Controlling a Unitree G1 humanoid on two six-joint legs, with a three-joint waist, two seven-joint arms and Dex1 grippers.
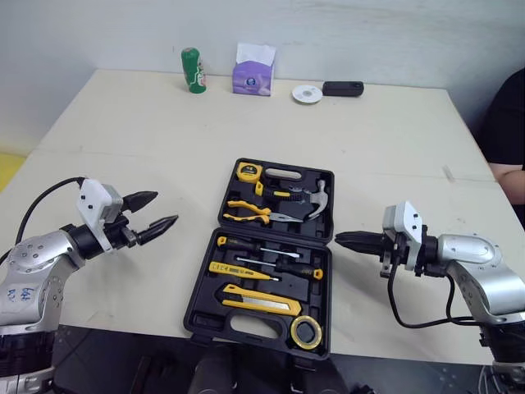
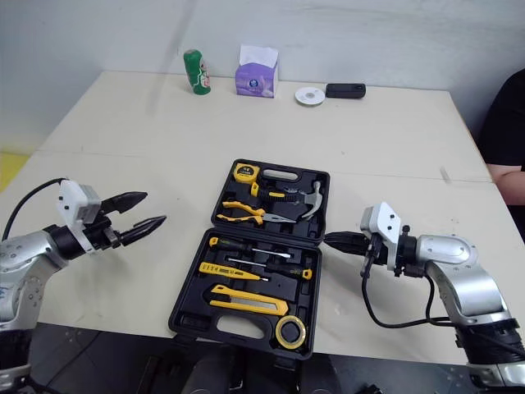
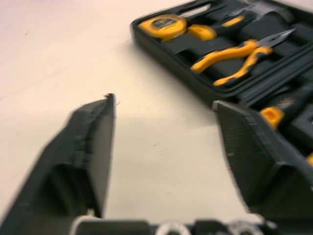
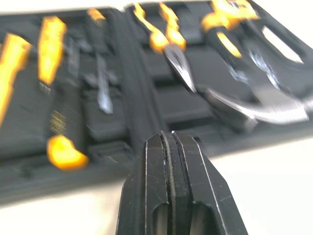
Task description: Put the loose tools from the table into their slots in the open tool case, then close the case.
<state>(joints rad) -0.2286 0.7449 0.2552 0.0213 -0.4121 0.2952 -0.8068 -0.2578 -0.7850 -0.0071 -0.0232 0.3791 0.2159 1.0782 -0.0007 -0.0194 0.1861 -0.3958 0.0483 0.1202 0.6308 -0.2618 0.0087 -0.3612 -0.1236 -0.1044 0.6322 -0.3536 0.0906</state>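
The black tool case (image 1: 325, 246) lies open in the middle of the table. Its far half holds a yellow tape measure (image 1: 247, 171), yellow-handled pliers (image 1: 248, 213) and a hammer (image 1: 308, 199). Its near half holds screwdrivers (image 1: 262, 246), a yellow utility knife (image 1: 261, 301) and a roll of tape (image 1: 306, 332). My left gripper (image 1: 157, 212) hovers open to the left of the case, fingers pointing at it, nothing between them. My right gripper (image 1: 340, 239) is shut and empty, its tip just off the case's right edge by the hinge line.
At the table's far edge stand a green can (image 1: 194, 71), a purple tissue box (image 1: 253, 72), a white disc (image 1: 308, 93) and a small black device (image 1: 342, 88). A person's dark sleeve (image 1: 507, 123) shows at the right edge.
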